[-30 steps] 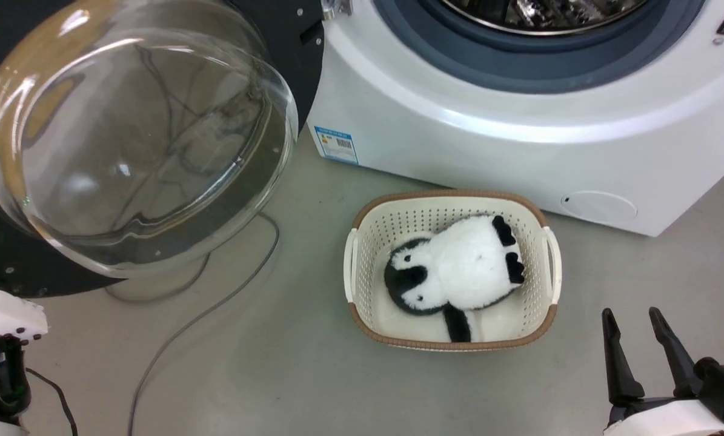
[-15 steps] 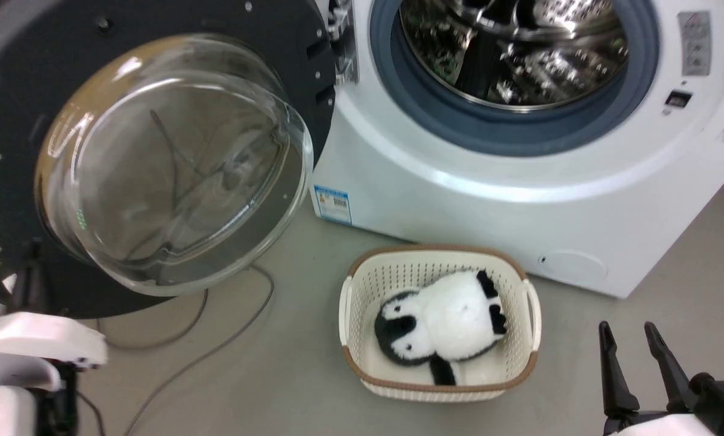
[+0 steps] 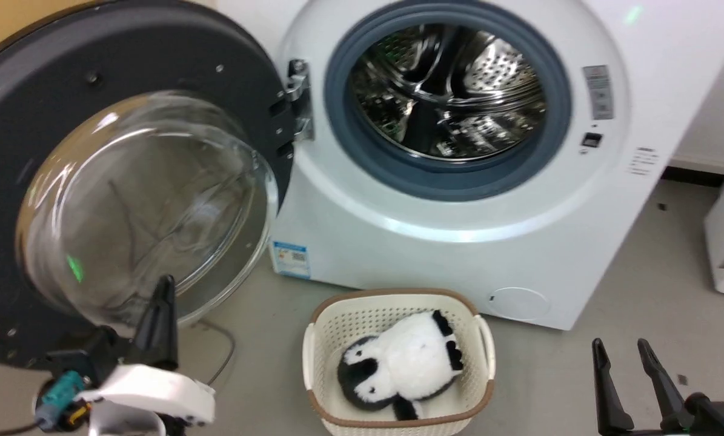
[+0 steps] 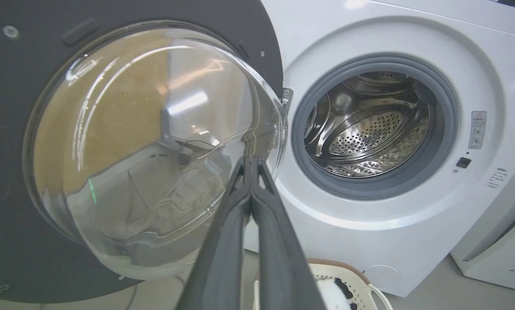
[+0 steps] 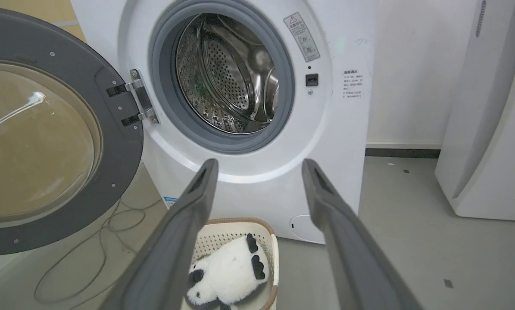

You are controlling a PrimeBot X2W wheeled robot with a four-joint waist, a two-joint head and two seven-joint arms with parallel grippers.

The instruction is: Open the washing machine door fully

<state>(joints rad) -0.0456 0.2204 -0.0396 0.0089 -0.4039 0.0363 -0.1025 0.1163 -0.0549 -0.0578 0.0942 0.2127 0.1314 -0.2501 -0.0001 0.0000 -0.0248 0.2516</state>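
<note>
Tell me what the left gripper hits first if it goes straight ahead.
Most likely the washing machine door: the shut left gripper points at the hinge-side edge of its glass bowl. Depth is unclear, so it might slip past onto the white washer front.

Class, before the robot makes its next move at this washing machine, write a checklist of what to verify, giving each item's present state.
1. Washing machine door swung clear of the drum: ok.
2. Door at the limit of its hinge: cannot tell.
3. Left gripper shut, holding nothing: ok.
4. Left gripper's tips clear of the door: cannot tell.
5. Right gripper open and empty: ok.
6. Basket on the floor, apart from the door: ok.
</note>
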